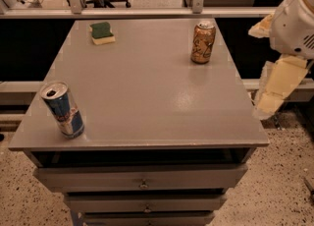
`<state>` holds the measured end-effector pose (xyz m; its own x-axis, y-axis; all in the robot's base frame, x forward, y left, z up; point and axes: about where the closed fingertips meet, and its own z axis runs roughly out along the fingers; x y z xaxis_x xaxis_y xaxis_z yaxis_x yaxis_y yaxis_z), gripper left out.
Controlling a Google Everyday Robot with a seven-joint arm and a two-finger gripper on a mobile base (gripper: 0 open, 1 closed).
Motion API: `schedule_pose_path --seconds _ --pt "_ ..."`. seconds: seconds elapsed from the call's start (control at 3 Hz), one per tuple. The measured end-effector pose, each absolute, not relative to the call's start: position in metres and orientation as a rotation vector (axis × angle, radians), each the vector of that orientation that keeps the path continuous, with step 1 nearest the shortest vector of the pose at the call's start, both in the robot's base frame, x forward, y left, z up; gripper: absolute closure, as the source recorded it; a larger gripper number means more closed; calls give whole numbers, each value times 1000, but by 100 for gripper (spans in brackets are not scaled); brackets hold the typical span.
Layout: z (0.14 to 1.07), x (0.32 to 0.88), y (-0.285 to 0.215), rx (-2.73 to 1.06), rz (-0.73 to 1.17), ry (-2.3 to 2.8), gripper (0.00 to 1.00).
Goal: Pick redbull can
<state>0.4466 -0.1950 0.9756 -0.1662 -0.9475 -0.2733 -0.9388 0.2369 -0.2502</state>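
We see the gripper (pixel 267 68) off the right edge of the bench, hanging out over the floor rather than the top. Its cream-coloured fingers (pixel 282 80) stand apart and hold nothing.

From there the slim blue-and-silver redbull can with red markings (pixel 62 109) lies far to the left and somewhat nearer to us, across the full width of the grey flat-topped bench (pixel 147 87). It stands close to the near left corner, just inside the front edge. Its long axis is upright, with the silver pull-tab top facing up, so we judge a sideways approach to its body the natural grip. There is only the one arm, and it must cross the whole top to get there.

The wider golden-brown drink can (pixel 202 42) stands upright towards the far right corner and is the thing closest to the gripper. We judge that a straight line to the target passes on its near side, but it is worth giving it room. A green-and-yellow sponge (pixel 102 32) lies at the far left, well apart from the target. Below the top, grey drawers (pixel 142 177) with small knobs face us.
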Motion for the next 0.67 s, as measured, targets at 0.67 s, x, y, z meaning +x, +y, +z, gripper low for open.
schedule_pose_path --seconds 0.67 --pt "941 472 -61 -1709 407 1874 0"
